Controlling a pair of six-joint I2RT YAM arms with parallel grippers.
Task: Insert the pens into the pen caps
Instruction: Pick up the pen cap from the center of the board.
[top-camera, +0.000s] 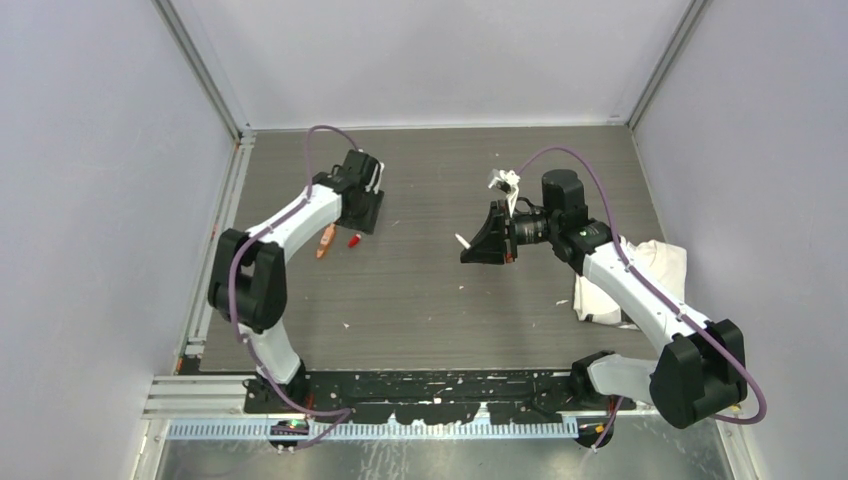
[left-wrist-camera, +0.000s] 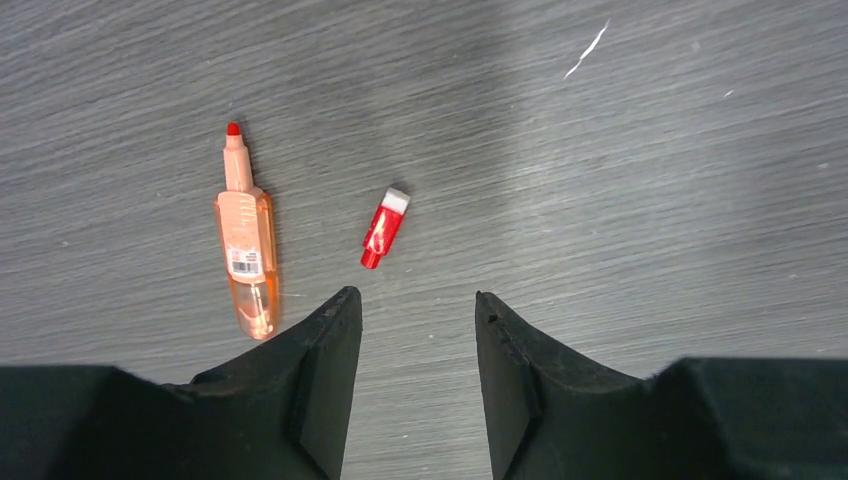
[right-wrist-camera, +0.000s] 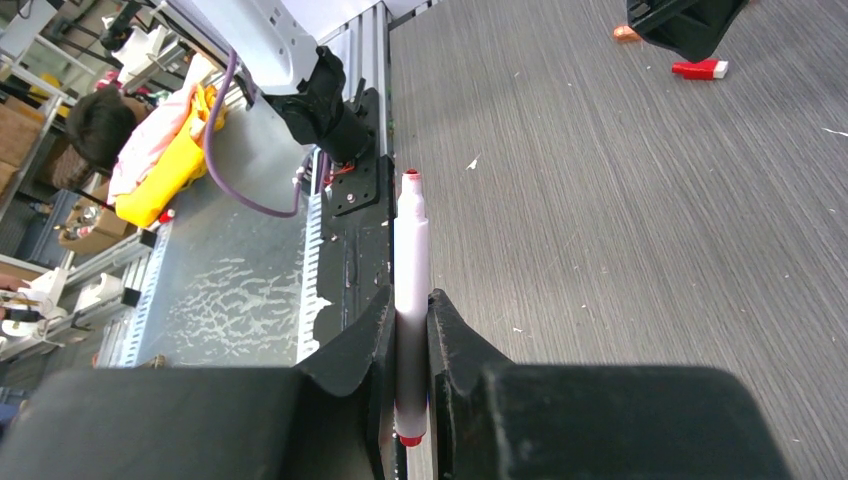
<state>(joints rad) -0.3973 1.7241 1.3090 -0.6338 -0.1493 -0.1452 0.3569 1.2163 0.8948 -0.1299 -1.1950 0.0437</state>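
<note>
In the right gripper (right-wrist-camera: 408, 305): clamping a white pen (right-wrist-camera: 412, 240) low on its body, jaws drawn in to the pen's width. Pointing the red tip toward the upper middle of the right wrist view, and leaving most of the length sticking out free. Hanging above the table (left-wrist-camera: 650, 200) near the centre of the top view, well apart from the other arm.

In the left gripper (left-wrist-camera: 415, 300): holding nothing, hovering with fingers (left-wrist-camera: 320, 380) partly open. Pointing down at a red cap (left-wrist-camera: 383, 232) lying on its side just above the finger at lower left of the left wrist view. Lying just beside that cap, at left of the frame, an uncapped orange pen (left-wrist-camera: 247, 250), its lower end almost touching the same finger. Sitting at the right edge of the top view, a white cloth (top-camera: 655, 260), well apart from all this.

On closing, risking nudging the cap sideways rather than catching it: small, smooth, off-centre toward one finger, so probably skidding or rolling away. Risking also bumping the orange pen while descending. Later, when pressing pen into cap, possibly pivoting in the grip, being held so near one end. Possibly also meeting the cap mouth askew and popping it loose. Not telling, from these views, the open end of the cap, nor the pen belonging to it.
</note>
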